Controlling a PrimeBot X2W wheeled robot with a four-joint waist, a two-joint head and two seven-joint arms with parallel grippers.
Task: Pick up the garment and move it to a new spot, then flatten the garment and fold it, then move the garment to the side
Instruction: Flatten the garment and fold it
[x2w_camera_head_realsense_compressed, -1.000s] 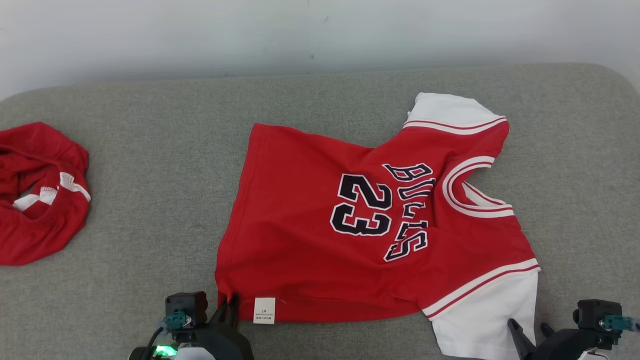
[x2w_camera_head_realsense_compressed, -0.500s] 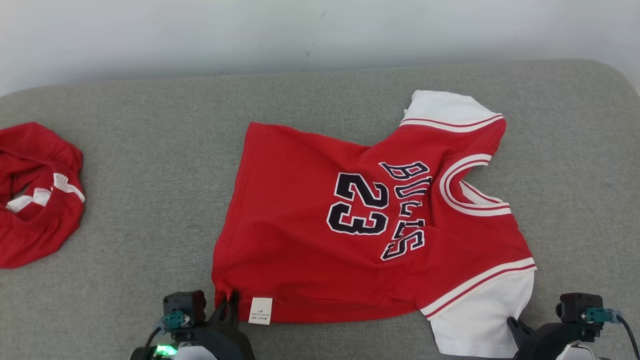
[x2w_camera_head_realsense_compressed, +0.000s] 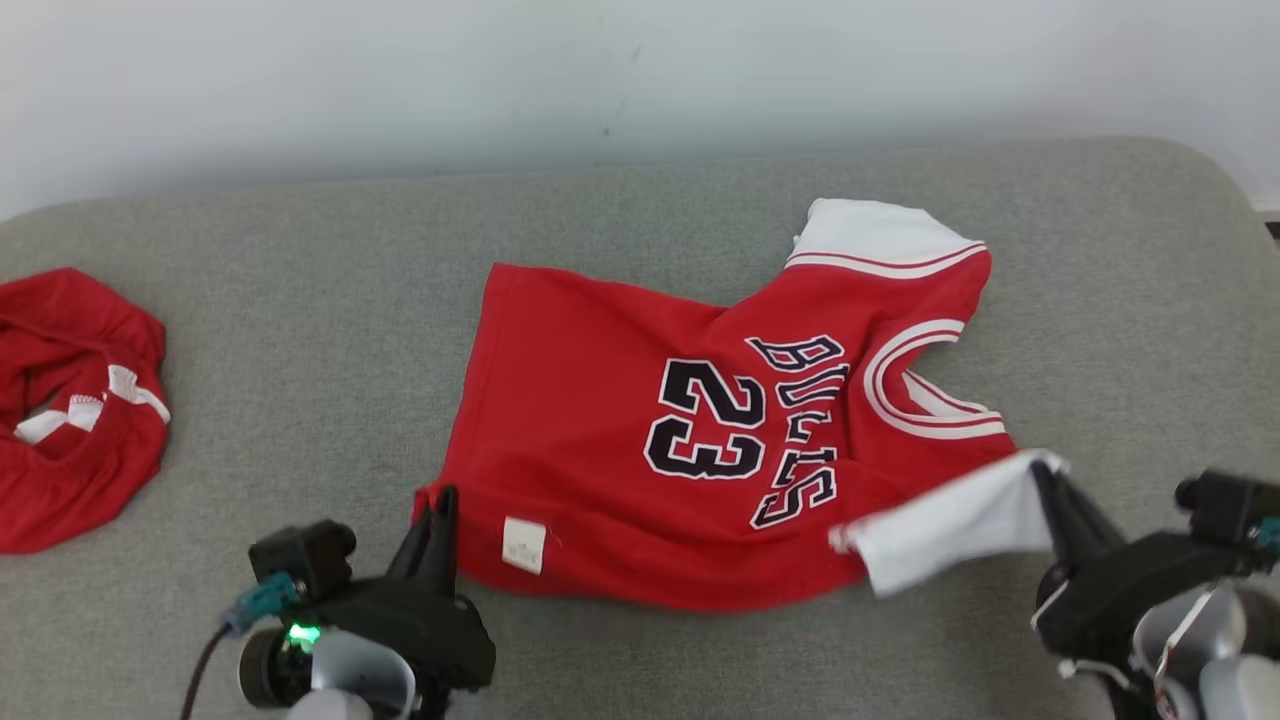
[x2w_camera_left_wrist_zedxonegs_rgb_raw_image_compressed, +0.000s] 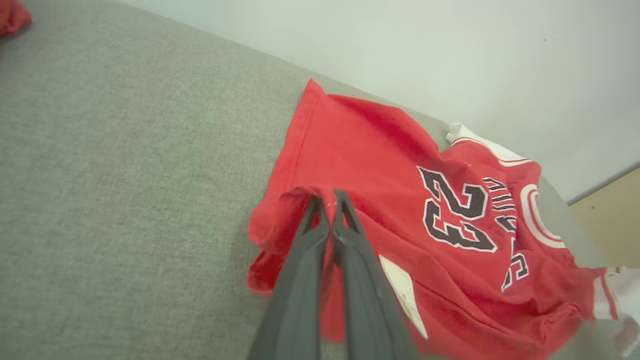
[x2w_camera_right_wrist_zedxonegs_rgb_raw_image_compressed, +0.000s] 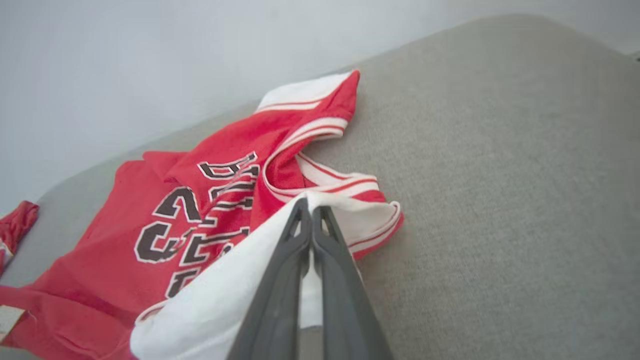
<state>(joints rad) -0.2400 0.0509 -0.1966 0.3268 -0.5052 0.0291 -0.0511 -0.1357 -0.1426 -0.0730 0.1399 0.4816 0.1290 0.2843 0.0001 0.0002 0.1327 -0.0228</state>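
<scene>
Bare cushion (x2w_camera_head_realsense_compressed: 300, 350) between jersey (x2w_camera_head_realsense_compressed: 600, 380), red bundle (x2w_camera_head_realsense_compressed: 70, 430)

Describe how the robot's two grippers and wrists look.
Both the left gripper and right gripper have long, tapering dark grey fingers on black housings. Each carries a small black block with a teal connector. The left wrist shows a green light and dark cable; the wrists are pale grey.

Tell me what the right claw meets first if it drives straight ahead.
Shut on the white sleeve, the right claw would likely run into the jersey's striped neckline next; depth is unclear.
</scene>
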